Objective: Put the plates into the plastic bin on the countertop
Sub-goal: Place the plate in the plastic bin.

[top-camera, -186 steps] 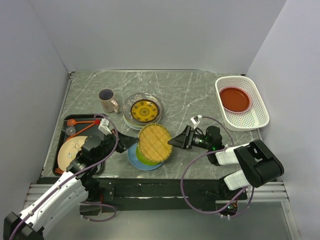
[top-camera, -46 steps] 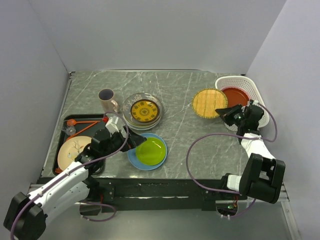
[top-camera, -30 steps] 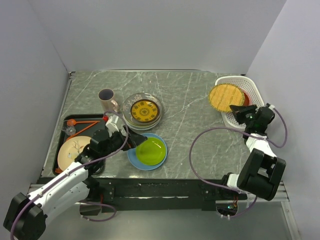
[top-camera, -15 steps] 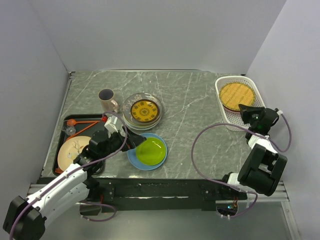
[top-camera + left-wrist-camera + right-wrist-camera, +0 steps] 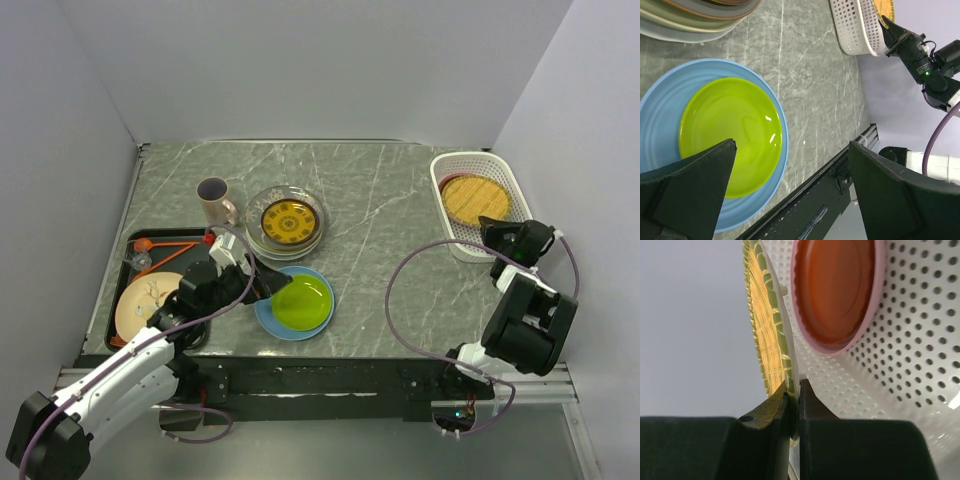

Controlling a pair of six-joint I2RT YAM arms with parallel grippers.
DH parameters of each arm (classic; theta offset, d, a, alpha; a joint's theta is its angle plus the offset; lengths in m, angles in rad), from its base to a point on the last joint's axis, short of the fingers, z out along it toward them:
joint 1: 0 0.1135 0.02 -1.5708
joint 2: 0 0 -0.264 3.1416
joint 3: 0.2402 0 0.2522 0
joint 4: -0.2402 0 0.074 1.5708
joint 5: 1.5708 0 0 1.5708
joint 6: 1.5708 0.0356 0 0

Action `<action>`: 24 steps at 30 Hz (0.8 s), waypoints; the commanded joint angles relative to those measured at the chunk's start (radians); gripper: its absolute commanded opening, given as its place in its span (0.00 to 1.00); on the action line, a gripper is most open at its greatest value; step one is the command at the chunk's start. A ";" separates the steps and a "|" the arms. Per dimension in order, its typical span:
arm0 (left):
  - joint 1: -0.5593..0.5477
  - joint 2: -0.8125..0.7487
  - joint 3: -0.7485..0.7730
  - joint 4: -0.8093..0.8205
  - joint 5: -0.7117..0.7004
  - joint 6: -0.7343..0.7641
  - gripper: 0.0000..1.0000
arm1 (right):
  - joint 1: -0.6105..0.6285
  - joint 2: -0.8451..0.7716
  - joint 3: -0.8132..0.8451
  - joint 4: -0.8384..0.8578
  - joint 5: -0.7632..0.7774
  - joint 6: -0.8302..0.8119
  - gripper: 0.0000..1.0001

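One yellow-patterned round plate [image 5: 765, 325], rim clamped by right gripper [image 5: 795, 388]: lower flat into white lattice plastic bin [image 5: 910, 340], then release.

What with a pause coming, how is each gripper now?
Left gripper: open, empty.
Right gripper: shut on the yellow plate.

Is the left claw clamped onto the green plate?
No, the left gripper is open, its jaws spread wide above the green plate, which lies on the blue plate.
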 commanded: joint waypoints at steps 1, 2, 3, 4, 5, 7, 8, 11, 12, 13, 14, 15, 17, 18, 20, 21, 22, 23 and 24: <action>-0.004 0.012 -0.010 0.028 -0.001 0.023 0.99 | -0.007 0.032 0.055 0.092 0.042 0.017 0.00; -0.004 0.015 -0.012 0.034 0.004 0.020 0.99 | -0.007 0.038 0.058 0.095 0.047 0.022 0.00; -0.004 0.024 -0.012 0.036 0.005 0.021 0.99 | -0.007 0.048 0.062 0.096 0.052 0.024 0.00; -0.004 0.029 -0.013 0.040 0.007 0.021 0.99 | -0.007 0.063 0.073 0.096 0.052 0.027 0.00; -0.004 0.035 -0.012 0.045 0.010 0.020 0.99 | -0.007 0.069 0.076 0.101 0.055 0.030 0.00; -0.004 0.045 -0.010 0.048 0.016 0.021 0.99 | -0.008 0.090 0.088 0.104 0.064 0.042 0.00; -0.004 0.050 -0.007 0.048 0.015 0.023 0.99 | -0.007 0.098 0.093 0.112 0.067 0.047 0.00; -0.004 0.062 0.002 0.046 0.018 0.033 0.99 | -0.007 0.133 0.110 0.130 0.068 0.068 0.00; -0.004 0.071 0.013 0.042 0.016 0.040 0.99 | -0.007 0.150 0.121 0.133 0.068 0.077 0.00; -0.004 0.078 0.016 0.040 0.016 0.043 0.99 | -0.007 0.158 0.127 0.139 0.068 0.080 0.00; -0.004 0.091 0.022 0.040 0.018 0.049 0.99 | -0.005 0.166 0.133 0.144 0.067 0.083 0.00; -0.004 0.098 0.028 0.040 0.019 0.050 0.99 | -0.004 0.176 0.147 0.145 0.072 0.086 0.00; -0.004 0.114 0.034 0.045 0.030 0.053 0.99 | -0.001 0.187 0.167 0.124 0.075 0.080 0.00; -0.004 0.118 0.037 0.053 0.031 0.052 0.99 | 0.001 0.195 0.183 0.112 0.081 0.070 0.00; -0.004 0.128 0.039 0.056 0.034 0.052 0.99 | 0.005 0.198 0.193 0.090 0.087 0.064 0.00; -0.004 0.131 0.041 0.057 0.034 0.053 0.99 | 0.005 0.203 0.194 0.092 0.087 0.062 0.00; -0.004 0.133 0.042 0.057 0.033 0.053 0.99 | 0.005 0.206 0.194 0.098 0.084 0.062 0.00; -0.002 0.134 0.042 0.059 0.031 0.053 0.99 | 0.005 0.209 0.197 0.099 0.081 0.060 0.00; -0.004 0.136 0.044 0.060 0.030 0.055 0.99 | 0.005 0.216 0.199 0.105 0.075 0.062 0.00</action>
